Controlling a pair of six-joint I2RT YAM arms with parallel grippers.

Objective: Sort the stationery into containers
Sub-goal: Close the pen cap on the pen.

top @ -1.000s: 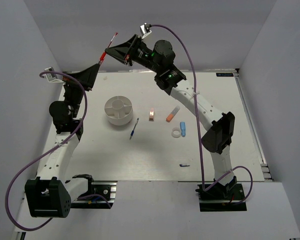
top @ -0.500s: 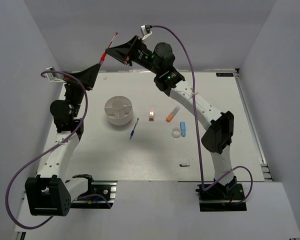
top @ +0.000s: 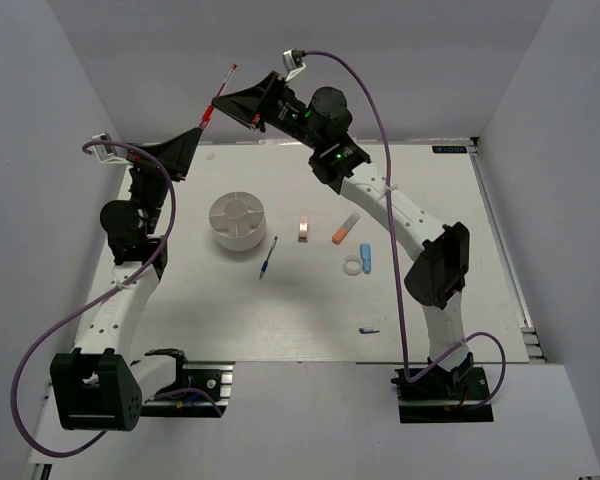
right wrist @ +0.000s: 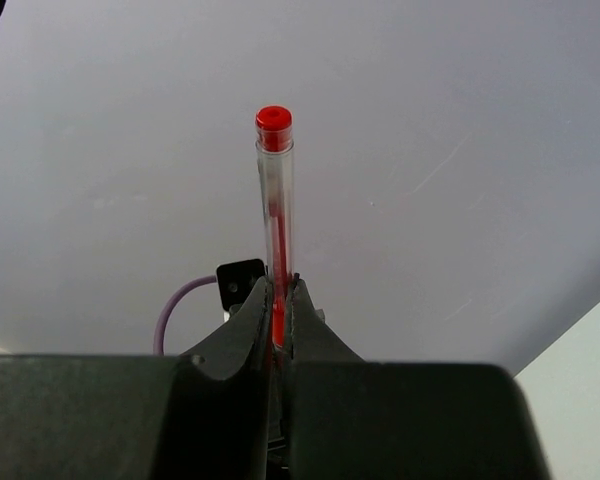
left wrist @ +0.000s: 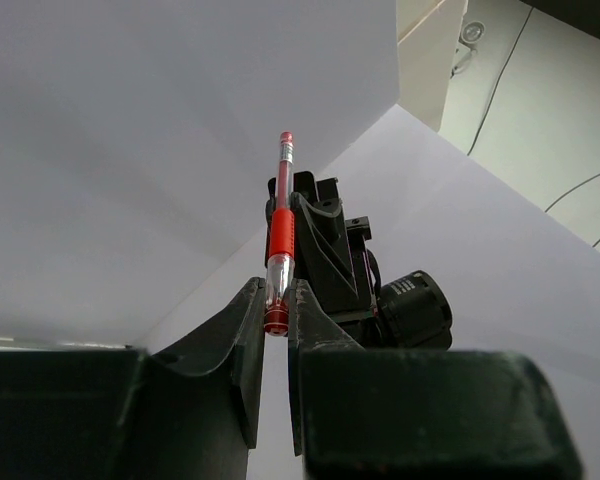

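Note:
High above the table's far left, a thin red pen [top: 218,96] hangs in the air, gripped by both arms. My left gripper [top: 199,129] is shut on its lower end, whose red cap sits between the fingertips in the left wrist view, where the pen [left wrist: 280,230] rises from my left gripper [left wrist: 276,292]. My right gripper [top: 217,103] is shut on the pen's middle, and in the right wrist view the pen [right wrist: 274,180] rises out of my right gripper [right wrist: 280,285]. The round white divided tub [top: 237,222] stands on the table below.
On the table lie a blue pen [top: 269,257], a tan clip [top: 303,229], an orange-white stick [top: 345,227], a white ring [top: 355,266], a light-blue eraser [top: 366,256] and a tiny cap [top: 369,329]. Grey walls enclose the table on three sides.
The right arm's wrist has not shifted. The red pen stays held by both grippers in the same place.

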